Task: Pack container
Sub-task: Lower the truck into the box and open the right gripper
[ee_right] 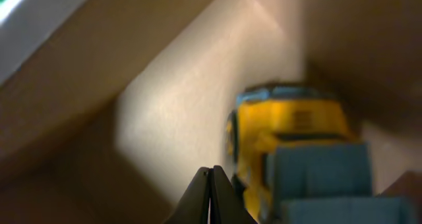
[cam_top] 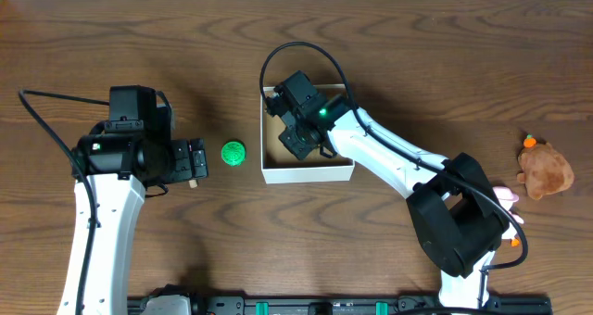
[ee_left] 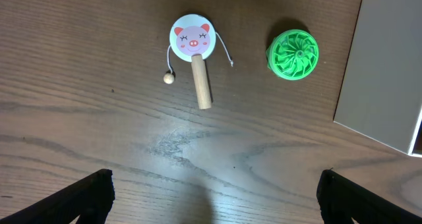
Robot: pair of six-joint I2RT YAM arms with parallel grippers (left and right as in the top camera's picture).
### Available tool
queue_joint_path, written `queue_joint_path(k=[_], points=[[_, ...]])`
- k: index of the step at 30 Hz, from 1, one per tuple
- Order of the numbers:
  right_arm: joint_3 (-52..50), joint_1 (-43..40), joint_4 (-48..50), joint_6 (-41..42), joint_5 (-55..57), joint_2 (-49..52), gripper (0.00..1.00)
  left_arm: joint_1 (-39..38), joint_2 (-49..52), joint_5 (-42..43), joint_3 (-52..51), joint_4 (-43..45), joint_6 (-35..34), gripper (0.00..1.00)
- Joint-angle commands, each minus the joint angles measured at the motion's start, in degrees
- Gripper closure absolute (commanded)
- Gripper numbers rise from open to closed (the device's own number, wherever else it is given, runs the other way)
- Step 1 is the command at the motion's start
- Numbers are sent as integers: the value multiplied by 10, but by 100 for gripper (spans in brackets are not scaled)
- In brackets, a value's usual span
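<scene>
The right claw (ee_right: 210, 179), closed and empty, is inside the container (cam_top: 306, 174) at frame centre, beside a yellow truck (ee_right: 290, 145); the left claw (ee_left: 214, 197) stands wide open, empty.

The left arm (cam_top: 100, 227) comes up from the near edge of the overhead view, its white link leading to a black wrist that turns toward the right. The left tool (cam_top: 195, 159) points nearly straight down with its jaws spread wide; in the wrist view its two dark fingers (ee_left: 92, 196) sit at opposite lower corners above the surface. The right arm (cam_top: 394, 157) reaches from its black joint at lower right diagonally up and left, white link extended. The right tool (cam_top: 301, 141) tilts downward, its fingers (ee_right: 198, 203) pressed together with only a thin seam between them.
</scene>
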Motion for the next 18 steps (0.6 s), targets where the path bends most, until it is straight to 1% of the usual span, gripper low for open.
queue_joint_path(k=[1, 5, 9, 15, 18], points=[[1, 5, 18, 20, 65, 1, 94, 2, 3, 0, 9, -1, -1, 2], [1, 3, 37, 60, 115, 1, 89, 2, 3, 0, 9, -1, -1, 2], [1, -1, 36, 90, 120, 1, 89, 2, 3, 0, 9, -1, -1, 2], [1, -5, 29, 140, 122, 1, 92, 2, 3, 0, 9, -1, -1, 2], [1, -5, 24, 177, 144, 1, 91, 2, 3, 0, 9, -1, -1, 2]])
